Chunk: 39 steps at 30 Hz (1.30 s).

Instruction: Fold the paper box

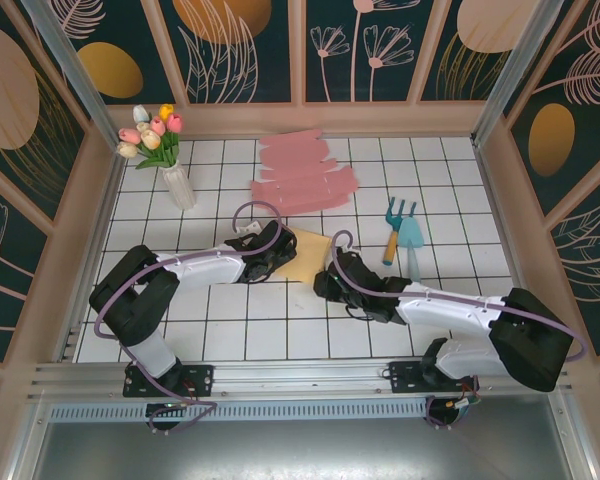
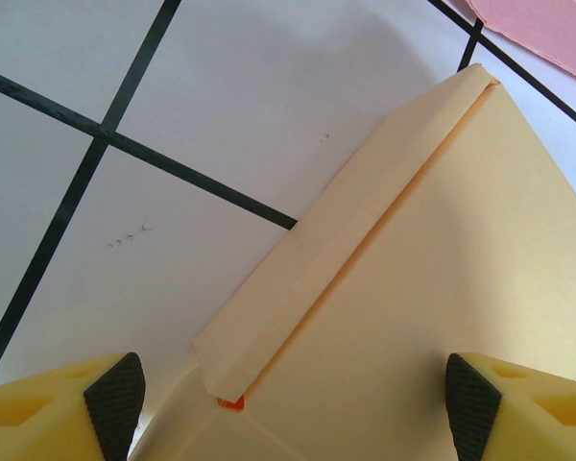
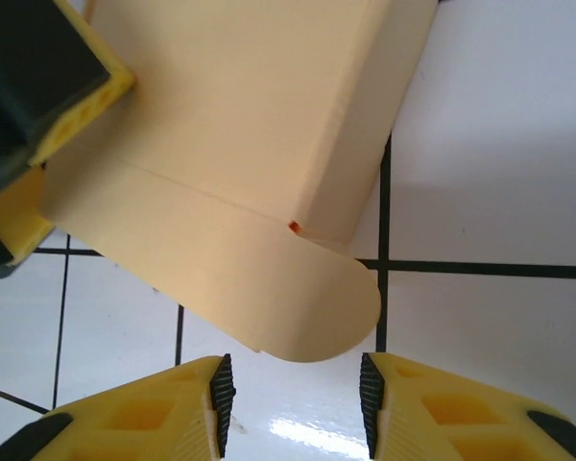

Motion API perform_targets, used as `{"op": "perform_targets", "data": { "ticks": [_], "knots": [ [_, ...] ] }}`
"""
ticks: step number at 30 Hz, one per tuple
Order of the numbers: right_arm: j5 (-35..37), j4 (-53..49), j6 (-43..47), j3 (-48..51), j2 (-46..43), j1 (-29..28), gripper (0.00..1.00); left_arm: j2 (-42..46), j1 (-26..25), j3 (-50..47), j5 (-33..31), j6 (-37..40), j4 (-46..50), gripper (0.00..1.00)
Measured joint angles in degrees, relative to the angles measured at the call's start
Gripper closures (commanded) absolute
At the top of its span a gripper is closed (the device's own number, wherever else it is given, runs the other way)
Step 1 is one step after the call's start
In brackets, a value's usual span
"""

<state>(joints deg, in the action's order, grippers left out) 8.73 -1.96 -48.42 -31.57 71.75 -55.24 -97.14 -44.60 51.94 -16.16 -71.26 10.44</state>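
cream paper box (image 2: pixel 442 288) on white tiles (image 2: pixel 221 115), pincer (image 2: pixel 293 399) spread wide

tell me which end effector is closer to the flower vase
Left. The left end effector sits right of the vase, toward the bases; the right end effector is farther right, across the paper box.

- You have bare table (image 1: pixel 235 335) along the near side, between the arms.
- Far left, the vase of tulips (image 1: pixel 178 183) stands well apart from the paper box (image 1: pixel 307 258).
- Pink sheets (image 1: pixel 302 175) lie flat just beyond the box.
- The garden fork (image 1: pixel 393 228) and trowel (image 1: pixel 412 240) lie on the right.
- The left claw (image 1: pixel 277 256) and right claw (image 1: pixel 329 283) crowd the box's left and near sides.
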Motion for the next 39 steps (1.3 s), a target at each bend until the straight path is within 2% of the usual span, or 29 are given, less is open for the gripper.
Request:
{"op": "perform_targets", "data": {
  "ticks": [8, 26, 30, 39],
  "knots": [
    [2.29, -0.5, -0.02, -2.8, 0.17, 0.0, 0.57, -0.22, -0.02, 0.02, -0.22, -0.02, -0.26, 0.19],
    [0.61, 2.27, -0.39, -3.41, 8.48, -1.14, 0.58, -0.26, -0.11, 0.02, -0.63, -0.22, -0.37, 0.19],
    [-0.24, 3.43, -0.37, -3.43, 10.08, -1.29, 0.63, -0.26, -0.11, 0.02, -0.63, -0.22, -0.39, 0.19],
    [0.22, 3.67, 0.09, -4.46, 11.82, -2.45, 0.65, -0.26, -0.11, 0.02, -0.87, -0.2, -0.39, 0.19]
  ]
}}
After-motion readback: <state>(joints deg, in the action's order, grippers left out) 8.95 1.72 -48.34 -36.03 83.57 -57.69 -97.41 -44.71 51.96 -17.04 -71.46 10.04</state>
